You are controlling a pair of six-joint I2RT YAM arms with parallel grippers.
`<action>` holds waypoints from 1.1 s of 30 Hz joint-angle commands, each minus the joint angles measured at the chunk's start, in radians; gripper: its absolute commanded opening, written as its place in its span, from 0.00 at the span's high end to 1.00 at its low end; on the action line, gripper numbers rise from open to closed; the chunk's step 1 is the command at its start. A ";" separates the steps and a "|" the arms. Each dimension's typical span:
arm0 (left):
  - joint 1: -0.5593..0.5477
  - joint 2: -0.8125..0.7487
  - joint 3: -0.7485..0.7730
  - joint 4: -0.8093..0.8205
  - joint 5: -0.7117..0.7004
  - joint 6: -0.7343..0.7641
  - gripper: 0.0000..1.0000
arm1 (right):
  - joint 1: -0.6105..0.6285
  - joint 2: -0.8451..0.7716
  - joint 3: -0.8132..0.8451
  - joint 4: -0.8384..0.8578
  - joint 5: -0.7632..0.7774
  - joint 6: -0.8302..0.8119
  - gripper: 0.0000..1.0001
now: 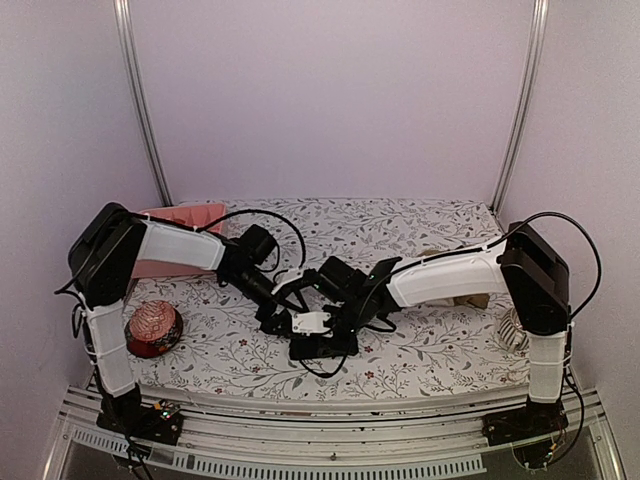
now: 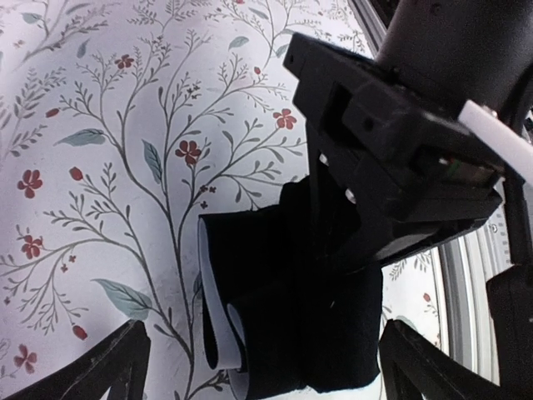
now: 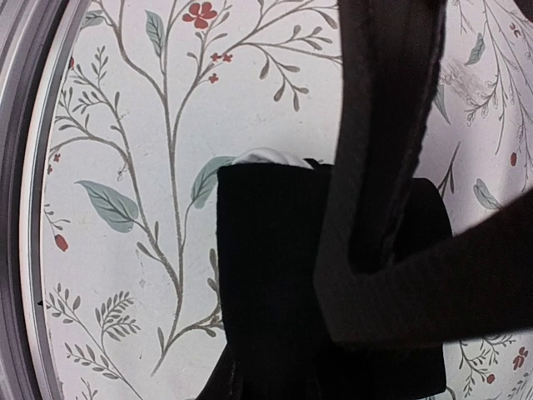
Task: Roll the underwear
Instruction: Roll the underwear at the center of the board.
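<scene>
The black underwear [image 1: 322,345] lies as a thick roll near the table's front middle, its white band [image 1: 312,322] showing. In the left wrist view the roll [image 2: 283,317] shows white band layers at its left end. My left gripper [image 2: 266,375] is open, its fingertips [image 2: 108,367] wide apart on either side of the roll. My right gripper [image 1: 335,318] comes down onto the roll from the right and looks shut on a fold of it [image 3: 275,283]. The tan underwear [image 1: 472,300] is mostly hidden behind my right arm.
A pink bin stands at the back left. A red-brown bowl [image 1: 153,328] stands at the front left. A pale ribbed object [image 1: 512,330] sits at the right edge. The floral tablecloth [image 1: 420,350] ends at a metal rail [image 1: 330,410] in front.
</scene>
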 commanded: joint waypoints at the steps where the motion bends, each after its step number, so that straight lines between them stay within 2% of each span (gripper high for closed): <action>1: -0.030 -0.125 -0.171 0.118 0.084 -0.088 0.01 | -0.048 0.062 -0.060 -0.029 0.067 0.137 0.88; 3: -0.016 -0.163 -0.205 0.155 0.111 -0.111 0.01 | -0.049 0.062 -0.062 -0.029 0.066 0.139 0.88; 6: -0.010 -0.178 -0.208 0.128 0.123 -0.099 0.01 | -0.050 0.061 -0.062 -0.030 0.066 0.141 0.88; 13: -0.010 -0.137 -0.201 0.078 0.167 -0.120 0.01 | -0.054 0.061 -0.056 -0.029 0.049 0.151 0.88; 16: -0.008 -0.161 -0.242 0.149 0.156 -0.198 0.01 | -0.053 0.060 -0.060 -0.028 0.036 0.154 0.88; 21: 0.023 -0.288 -0.374 0.364 0.091 -0.339 0.01 | -0.054 0.060 -0.059 -0.040 0.027 0.153 0.88; 28: 0.032 -0.323 -0.406 0.354 0.167 -0.328 0.01 | -0.054 0.053 -0.062 -0.040 0.039 0.157 0.88; 33: 0.012 -0.273 -0.403 0.419 0.112 -0.369 0.01 | -0.054 0.062 -0.042 -0.040 0.021 0.162 0.88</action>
